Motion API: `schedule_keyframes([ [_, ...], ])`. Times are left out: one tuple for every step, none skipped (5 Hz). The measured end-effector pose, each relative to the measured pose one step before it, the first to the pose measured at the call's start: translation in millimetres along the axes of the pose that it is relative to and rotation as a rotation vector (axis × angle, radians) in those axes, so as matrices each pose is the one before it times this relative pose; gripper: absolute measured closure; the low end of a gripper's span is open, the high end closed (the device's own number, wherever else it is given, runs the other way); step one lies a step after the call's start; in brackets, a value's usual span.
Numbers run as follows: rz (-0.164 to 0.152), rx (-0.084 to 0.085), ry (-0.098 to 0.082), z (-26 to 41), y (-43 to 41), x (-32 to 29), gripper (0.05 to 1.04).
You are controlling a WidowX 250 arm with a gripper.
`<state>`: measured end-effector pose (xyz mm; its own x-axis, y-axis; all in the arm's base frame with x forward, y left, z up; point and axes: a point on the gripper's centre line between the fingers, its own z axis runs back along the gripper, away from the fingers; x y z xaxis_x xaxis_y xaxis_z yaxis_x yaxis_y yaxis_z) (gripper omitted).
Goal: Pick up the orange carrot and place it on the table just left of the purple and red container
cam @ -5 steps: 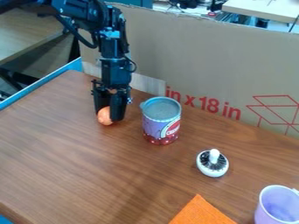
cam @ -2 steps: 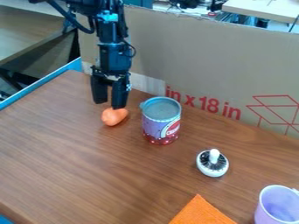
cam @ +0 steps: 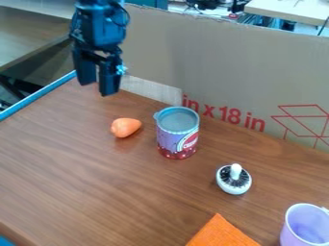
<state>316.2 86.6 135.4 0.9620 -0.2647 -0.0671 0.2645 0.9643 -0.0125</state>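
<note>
So my jaws [cam: 97,87] were up near the upper left of the camera view, pointing down, above the far left part of the worktop [cam: 93,173]. They were wide, with a clear gap between the two sides. The closest thing to me was a little orange toy, kinda carrot-shaped [cam: 125,128], lying on its side on the wood, well apart from my jaws and lower down. Its fat rounded end faced left in the view and the narrower end faced right.

Just beside it, on the right, stood a tin can [cam: 175,137], upright, with a grey top, a purple label and a dark red band at the bottom. Further toward the lower right there was a round white thing with a dark patterned top and a white knob [cam: 234,179] sticking up from the middle; honestly couldn't tell what it was. Past that, an orange cloth [cam: 220,234] lay flat at the bottom edge of the view, and a pale purple cup [cam: 305,228] stood upright in the bottom right corner, partly cut off. A big cardboard sheet [cam: 225,67] with red print stood along the back of the worktop.
</note>
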Motion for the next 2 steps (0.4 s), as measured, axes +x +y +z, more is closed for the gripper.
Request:
schedule_keyframes([
  [-0.0583,0.0617,-0.0201,15.67,-34.94,-32.34,0.083],
  [-0.0922,0.0402,-0.0264,11.96,-42.47,-17.6,0.083],
])
